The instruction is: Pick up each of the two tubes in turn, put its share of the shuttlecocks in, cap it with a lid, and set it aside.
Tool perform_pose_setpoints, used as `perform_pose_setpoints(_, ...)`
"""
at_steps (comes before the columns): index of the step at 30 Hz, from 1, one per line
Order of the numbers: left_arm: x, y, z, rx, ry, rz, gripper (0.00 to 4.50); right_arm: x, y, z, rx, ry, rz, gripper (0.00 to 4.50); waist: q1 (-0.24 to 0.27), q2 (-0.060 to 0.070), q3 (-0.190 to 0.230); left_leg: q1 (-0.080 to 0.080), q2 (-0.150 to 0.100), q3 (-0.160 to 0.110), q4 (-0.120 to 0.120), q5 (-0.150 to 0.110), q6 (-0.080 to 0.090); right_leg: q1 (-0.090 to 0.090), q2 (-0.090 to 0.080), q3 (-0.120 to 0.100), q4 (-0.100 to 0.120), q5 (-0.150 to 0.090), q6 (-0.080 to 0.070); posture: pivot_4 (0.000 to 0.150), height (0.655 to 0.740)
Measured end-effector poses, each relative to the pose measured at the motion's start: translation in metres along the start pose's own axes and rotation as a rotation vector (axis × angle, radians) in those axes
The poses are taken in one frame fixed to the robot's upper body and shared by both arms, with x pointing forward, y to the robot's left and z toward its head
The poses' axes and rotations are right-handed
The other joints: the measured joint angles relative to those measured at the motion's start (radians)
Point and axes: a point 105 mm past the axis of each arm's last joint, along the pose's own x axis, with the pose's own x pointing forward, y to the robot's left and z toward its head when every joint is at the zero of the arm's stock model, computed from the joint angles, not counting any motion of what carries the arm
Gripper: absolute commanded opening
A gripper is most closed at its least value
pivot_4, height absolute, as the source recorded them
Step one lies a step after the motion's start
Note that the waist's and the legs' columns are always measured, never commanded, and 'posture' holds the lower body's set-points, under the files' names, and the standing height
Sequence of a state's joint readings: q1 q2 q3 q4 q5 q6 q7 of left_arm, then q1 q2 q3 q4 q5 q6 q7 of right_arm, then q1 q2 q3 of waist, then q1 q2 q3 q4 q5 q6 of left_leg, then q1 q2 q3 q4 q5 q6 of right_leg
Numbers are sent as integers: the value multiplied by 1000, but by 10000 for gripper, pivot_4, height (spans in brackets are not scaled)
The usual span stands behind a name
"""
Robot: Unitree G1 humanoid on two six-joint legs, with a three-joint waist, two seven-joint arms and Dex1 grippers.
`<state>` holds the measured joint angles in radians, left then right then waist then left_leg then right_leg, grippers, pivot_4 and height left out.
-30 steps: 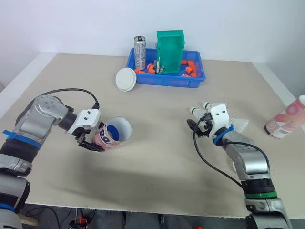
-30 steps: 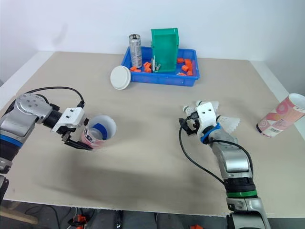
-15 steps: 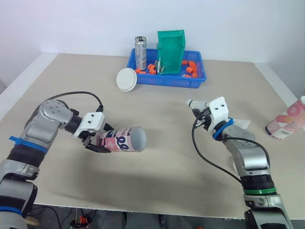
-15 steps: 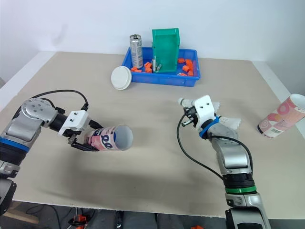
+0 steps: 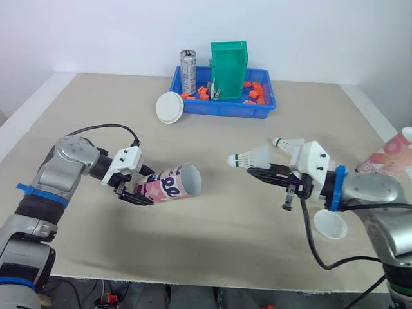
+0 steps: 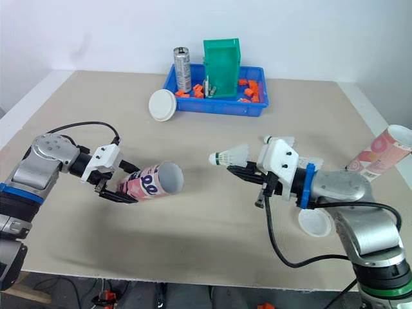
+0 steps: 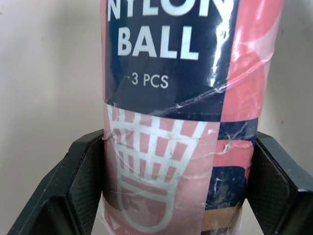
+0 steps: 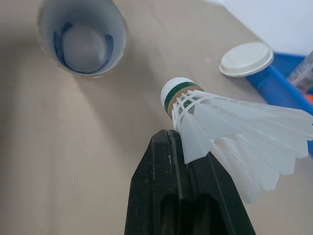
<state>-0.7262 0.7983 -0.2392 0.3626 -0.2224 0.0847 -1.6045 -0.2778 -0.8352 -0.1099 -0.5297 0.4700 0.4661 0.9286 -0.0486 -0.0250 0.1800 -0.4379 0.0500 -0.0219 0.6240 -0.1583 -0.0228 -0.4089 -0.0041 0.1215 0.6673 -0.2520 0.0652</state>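
I get bright, even light from above; soft shadows lie on the desk (image 5: 212,235) under the arms, and the tube (image 7: 171,98) wrapper glints faintly

The pink and navy film-wrapped tube (image 7: 171,122) bears white capitals reading "NYLON BALL", the tops of the upper word's letters cut off by the picture's edge. Beneath them, in smaller white print, stands "- 3 PCS". The lettering on its side in the eye views is too small to read.
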Motion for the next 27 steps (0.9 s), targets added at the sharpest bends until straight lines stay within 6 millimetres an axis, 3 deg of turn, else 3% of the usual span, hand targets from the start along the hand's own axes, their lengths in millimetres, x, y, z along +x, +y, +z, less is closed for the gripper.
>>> perform_pose_setpoints(6, 11, 0, 1, -5, -40, -8, 38348, 20, 18, 41, -116, -113, 163, 487, 0, -1, 1, -1, 0, 0, 0, 0, 0, 0, 0, 0, 0, -1, 0, 1500, 7362)
perform_pose_setpoints(18, 22, 2, 4, -4, -78, -4, 38348, 60, 34, 29, -241, -41, 409, 487, 2, -1, 1, -1, 0, 0, 0, 0, 0, -1, -1, -1, 0, -1, 0, 1500, 7362)
perform_pose_setpoints(22, 23, 2, 5, -2, -81, -5, 38348, 70, 33, 32, -264, -55, 449, 13176, 2, -1, 1, -1, 0, 0, 0, 0, 0, -1, -1, -2, 0, 0, 2, 1500, 7362)
perform_pose_setpoints(26, 24, 2, 6, -1, -81, -5, 38348, 67, 27, 46, -210, -102, 459, 31349, 3, -1, 1, -2, 0, -1, 0, 0, 0, -1, -1, -2, 0, 0, 3, 1500, 7362)
perform_pose_setpoints(27, 24, 1, 6, -1, -81, -5, 38348, 64, 25, 49, -176, -121, 457, 31349, 3, -1, 1, -2, 0, -1, -1, 0, 0, -1, -1, -2, 0, 0, 3, 1500, 7362)
